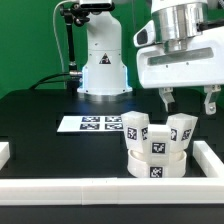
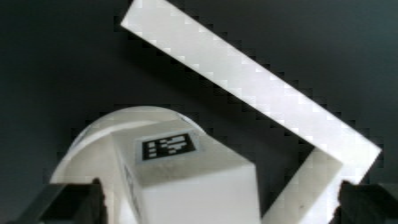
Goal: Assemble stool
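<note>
I see the round white stool seat (image 1: pixel 158 166) sitting on the black table (image 1: pixel 40 125), near the corner of the white border rails (image 1: pixel 215 160). Three chunky tagged legs (image 1: pixel 136 130) stand upright in it. My gripper (image 1: pixel 187 100) hangs just above them, fingers spread wide and empty. In the wrist view, one leg (image 2: pixel 169 150) sits directly below. I judge a descent slightly off-centre could strike a leg top and tilt it, or shove the seat against the rail.
</note>
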Controlling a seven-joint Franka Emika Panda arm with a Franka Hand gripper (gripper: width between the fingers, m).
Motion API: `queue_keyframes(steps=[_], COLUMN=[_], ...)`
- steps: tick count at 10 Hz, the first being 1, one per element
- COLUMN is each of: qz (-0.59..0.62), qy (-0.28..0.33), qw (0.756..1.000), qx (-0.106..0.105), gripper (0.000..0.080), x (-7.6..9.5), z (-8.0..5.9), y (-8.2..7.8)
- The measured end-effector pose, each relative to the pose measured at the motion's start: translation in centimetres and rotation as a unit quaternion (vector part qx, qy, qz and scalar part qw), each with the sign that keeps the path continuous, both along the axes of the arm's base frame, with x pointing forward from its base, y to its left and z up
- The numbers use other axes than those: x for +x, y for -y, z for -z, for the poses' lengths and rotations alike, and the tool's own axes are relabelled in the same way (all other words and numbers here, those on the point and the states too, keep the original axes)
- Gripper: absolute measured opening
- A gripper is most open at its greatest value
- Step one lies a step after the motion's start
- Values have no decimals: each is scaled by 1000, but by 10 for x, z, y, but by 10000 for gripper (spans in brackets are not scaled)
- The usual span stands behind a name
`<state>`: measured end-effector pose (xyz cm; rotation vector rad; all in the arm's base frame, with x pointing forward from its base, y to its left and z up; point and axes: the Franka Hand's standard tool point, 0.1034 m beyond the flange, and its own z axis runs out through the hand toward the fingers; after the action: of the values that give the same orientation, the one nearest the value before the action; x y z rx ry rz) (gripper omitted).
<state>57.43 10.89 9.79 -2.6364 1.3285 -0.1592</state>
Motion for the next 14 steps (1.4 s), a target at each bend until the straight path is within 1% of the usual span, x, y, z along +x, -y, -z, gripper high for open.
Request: queue_keyframes(steps=[1, 2, 3, 5, 7, 8, 10, 11, 12, 14], qz=[-86, -126, -202, -315, -357, -406, -479, -496, -529, -569], qy=[23, 32, 48, 63, 66, 71, 74, 74, 73, 71], qw=[996, 991, 976, 942, 926, 904, 866, 855, 833, 804], qx=[-29, -41, -63, -93, -99, -112, -128, -133, -143, -155], gripper=[648, 648, 648, 648, 648, 648, 648, 648, 648, 648], x=[0, -2, -1, -2, -3, -4, -5, -4, -4, -3], z=[1, 2, 2, 3, 1, 2, 1, 1, 1, 1], y=[3, 4, 8, 17, 17, 15, 13, 13, 15, 18])
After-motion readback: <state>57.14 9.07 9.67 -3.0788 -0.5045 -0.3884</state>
